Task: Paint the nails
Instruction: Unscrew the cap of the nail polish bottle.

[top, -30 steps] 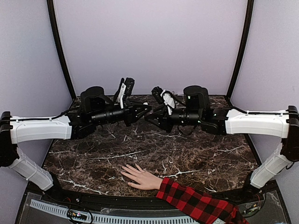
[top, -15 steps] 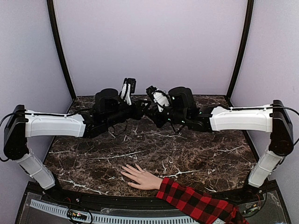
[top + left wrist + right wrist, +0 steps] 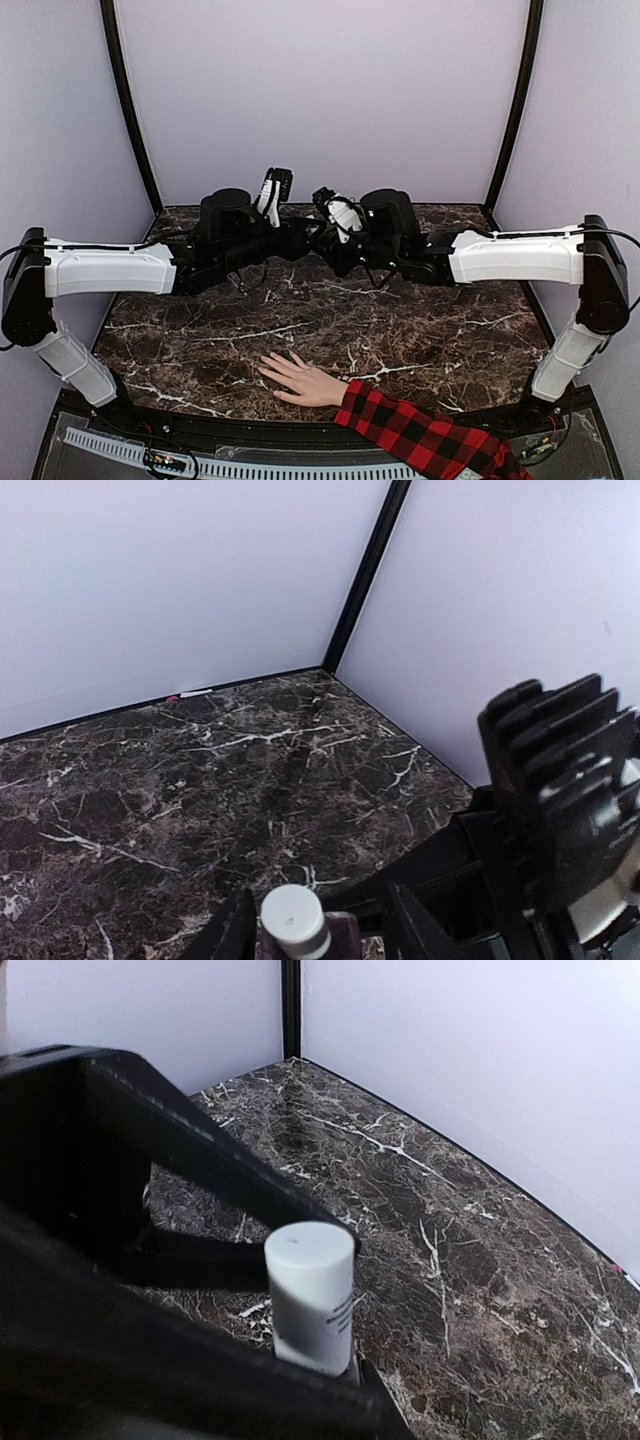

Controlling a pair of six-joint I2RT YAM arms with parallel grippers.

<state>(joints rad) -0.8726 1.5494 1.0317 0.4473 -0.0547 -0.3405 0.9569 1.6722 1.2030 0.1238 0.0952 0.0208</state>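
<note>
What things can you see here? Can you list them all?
table: one, dark marble, white veins, under everything.
hand: one, pale, fingers spread, flat near the front edge.
sleeve: one, red-and-black plaid, on that hand's arm.
bottle: one, white cap, between the grippers, toward the back.
walls: pale lilac, around the table.
posts: two, black, back corners.
left gripper: black, open around the bottle's cap.
right gripper: black, shut on the bottle.
arms: two, white and black, reaching from both sides.
</note>
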